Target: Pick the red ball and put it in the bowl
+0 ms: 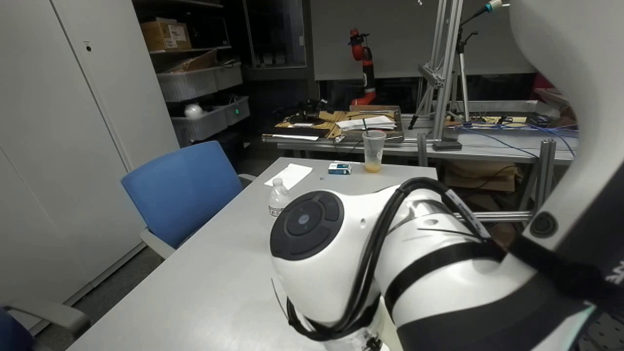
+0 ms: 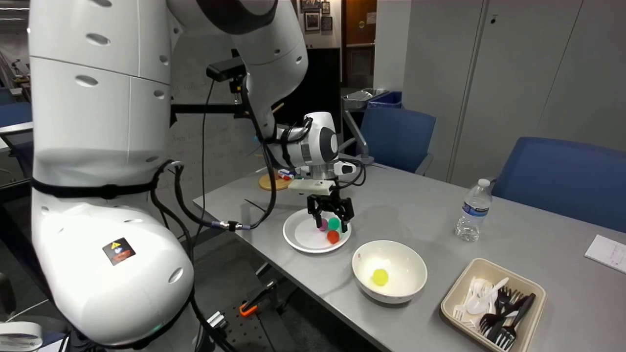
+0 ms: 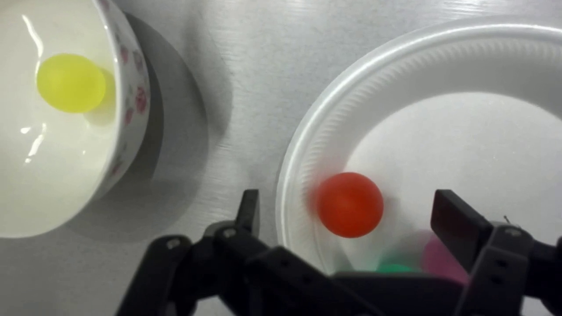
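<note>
From the left in an exterior view, you have the white plate [image 2: 302, 234] carrying a purple ball [image 2: 324, 225], a green ball [image 2: 334, 223] and, toward its near right rim, the red ball [image 2: 333, 237]. Your gripper [image 2: 331, 226] hangs over the plate, its fingers spread wide; in the wrist view the red ball shows in the gap, clear of both. You can't quite tell whether a fingertip touches the purple ball. Next, nearer and just beside the plate, the bowl [image 2: 406, 269] stands upright with a yellow ball [image 2: 380, 277] inside. Farther right, a water bottle [image 2: 473, 210] stands on the far side and a beige tray [image 2: 481, 268] of cutlery [image 2: 521, 317] near.
</note>
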`<state>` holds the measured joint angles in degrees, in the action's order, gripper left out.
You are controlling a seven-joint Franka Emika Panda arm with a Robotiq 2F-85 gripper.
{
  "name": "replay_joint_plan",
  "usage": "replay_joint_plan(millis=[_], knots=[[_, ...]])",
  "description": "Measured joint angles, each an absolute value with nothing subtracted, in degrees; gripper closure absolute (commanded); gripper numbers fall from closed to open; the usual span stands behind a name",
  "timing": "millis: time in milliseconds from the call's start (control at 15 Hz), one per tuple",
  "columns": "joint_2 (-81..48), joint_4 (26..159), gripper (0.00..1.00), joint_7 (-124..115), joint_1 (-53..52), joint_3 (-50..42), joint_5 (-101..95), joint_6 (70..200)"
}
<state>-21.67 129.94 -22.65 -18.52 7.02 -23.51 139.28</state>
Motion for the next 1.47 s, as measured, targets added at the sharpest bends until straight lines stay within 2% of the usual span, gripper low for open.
replay_joint_plan(millis=[800, 867, 1000, 1067, 1333, 1467], knots=[[-25.7, 127.4, 0.01, -26.9, -21.6, 3.6, -29.1, 141.3], [-25.9, 127.2, 0.11, -26.9, -21.7, 3.6, -29.1, 141.3], [-26.3, 127.1, 0.19, -27.0, -21.7, 3.5, -29.1, 141.3], [-26.5, 127.0, 0.37, -27.0, -21.8, 3.5, -29.1, 141.3], [-26.9, 127.0, 0.7, -27.2, -21.9, 3.5, -29.1, 141.3], [-27.1, 126.9, 0.82, -27.2, -21.9, 3.5, -29.1, 141.3]])
